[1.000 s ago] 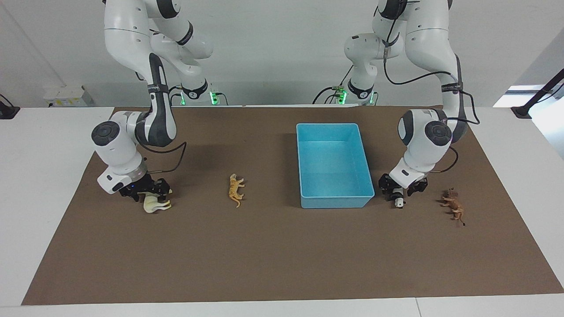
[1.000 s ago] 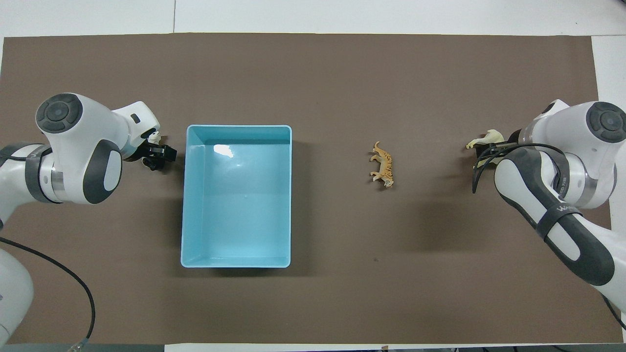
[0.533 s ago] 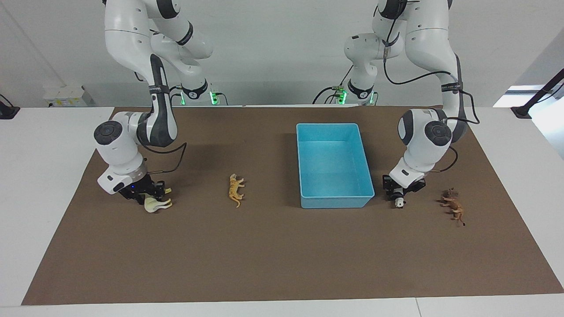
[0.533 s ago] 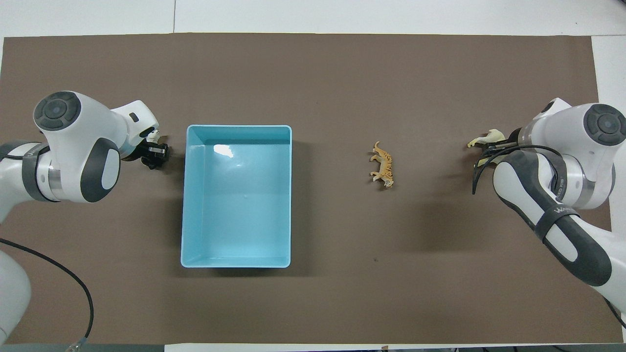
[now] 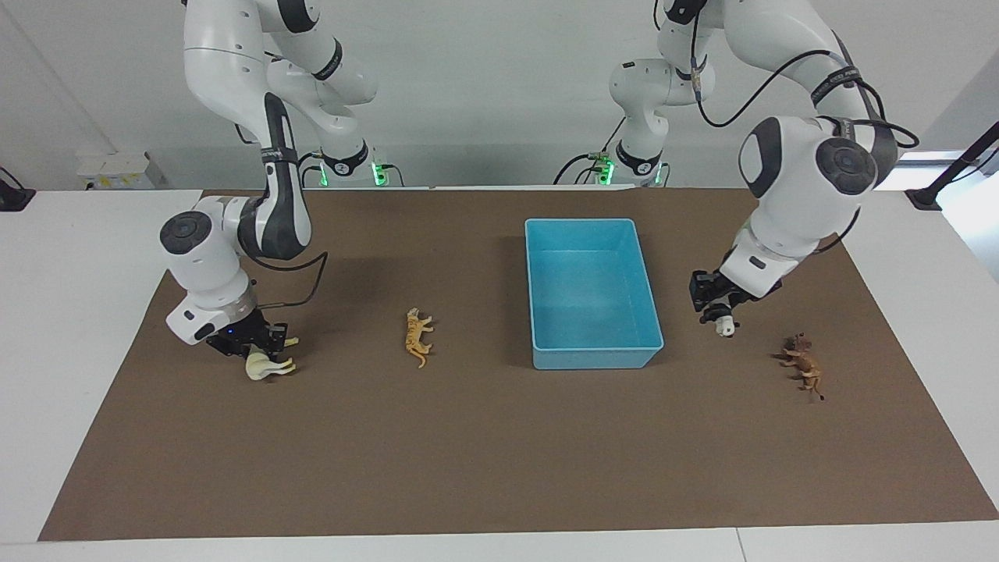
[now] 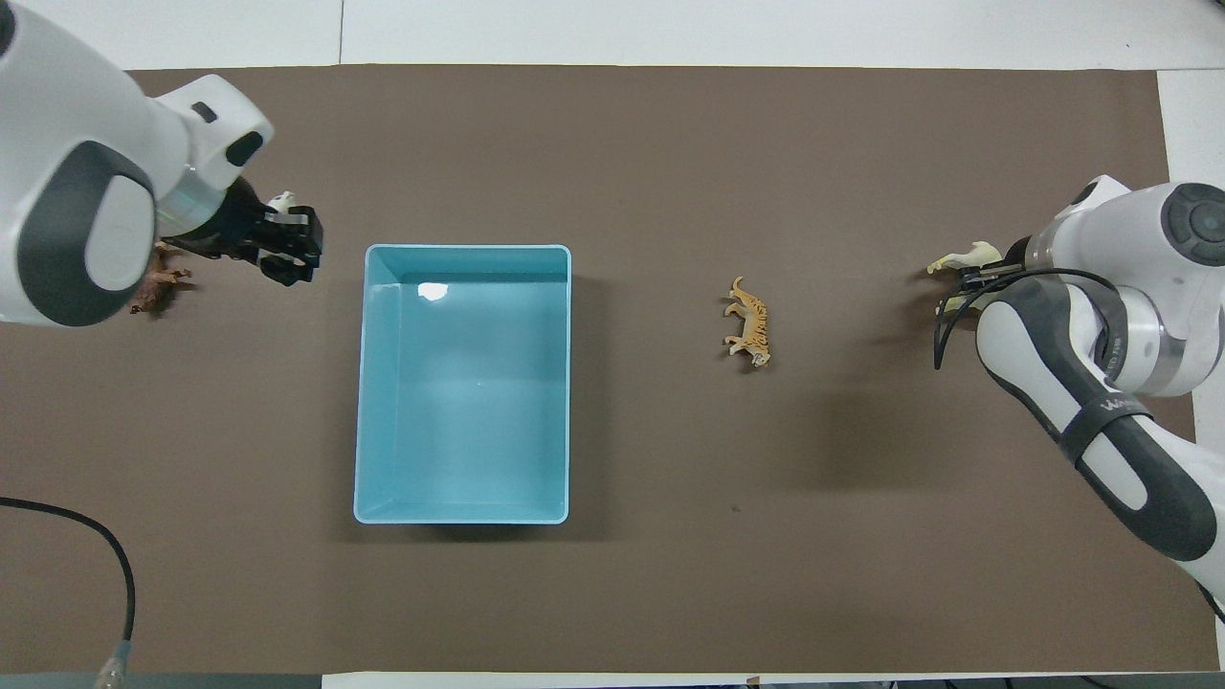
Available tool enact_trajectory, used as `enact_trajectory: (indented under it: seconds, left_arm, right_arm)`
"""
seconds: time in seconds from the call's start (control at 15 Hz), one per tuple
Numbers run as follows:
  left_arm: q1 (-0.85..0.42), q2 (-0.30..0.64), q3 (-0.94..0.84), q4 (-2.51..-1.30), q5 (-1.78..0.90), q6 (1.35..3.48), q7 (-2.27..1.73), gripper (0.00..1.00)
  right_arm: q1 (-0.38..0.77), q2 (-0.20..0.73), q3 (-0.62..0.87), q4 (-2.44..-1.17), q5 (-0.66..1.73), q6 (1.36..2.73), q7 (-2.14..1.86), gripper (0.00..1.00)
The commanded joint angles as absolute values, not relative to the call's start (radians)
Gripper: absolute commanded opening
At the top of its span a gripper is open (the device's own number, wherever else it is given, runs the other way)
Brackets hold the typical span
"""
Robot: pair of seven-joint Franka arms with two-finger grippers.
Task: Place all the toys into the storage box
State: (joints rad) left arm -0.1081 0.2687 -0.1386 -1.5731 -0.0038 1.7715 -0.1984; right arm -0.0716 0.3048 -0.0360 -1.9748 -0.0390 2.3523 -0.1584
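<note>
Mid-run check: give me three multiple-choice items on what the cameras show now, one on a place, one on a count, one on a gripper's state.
1. Where does the tiger lie?
A. in the storage box
B. on the mat, between the storage box and the horse
C. beside the lion

2. How many toys are inside the storage box?
A. none
B. one
C. two

3. What is the left gripper doing?
A. hanging open and empty
B. holding the lion
C. holding the panda in the air

Answers:
1 B, it lies on bare mat between the box and the horse.
2 A, the box floor is bare.
3 C, the panda hangs below its fingers, clear of the mat; the lion lies apart.
</note>
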Motion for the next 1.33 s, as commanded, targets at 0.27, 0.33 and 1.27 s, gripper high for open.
enact_trajectory:
  seconds: [0.27,0.33,1.27]
  left_arm:
    - [-0.307,0.149,-0.126,-1.916,-0.006,2.023,-0.410,1.00]
    - [-0.307,0.149,-0.126,-1.908,-0.006,2.010,-0.410,1.00]
    - [0.244,0.265,-0.104,-1.806,0.041,2.284,0.166,1.00]
  right_arm:
    - [-0.063,0.026,-0.011,-1.875,-0.041,1.927,-0.121,0.00]
    - [-0.043,-0.001,-0.002,-1.852,-0.040,1.870,-0.080,0.00]
    - [0.705,0.326,0.026,-1.453,-0.061,1.850,0.839,0.00]
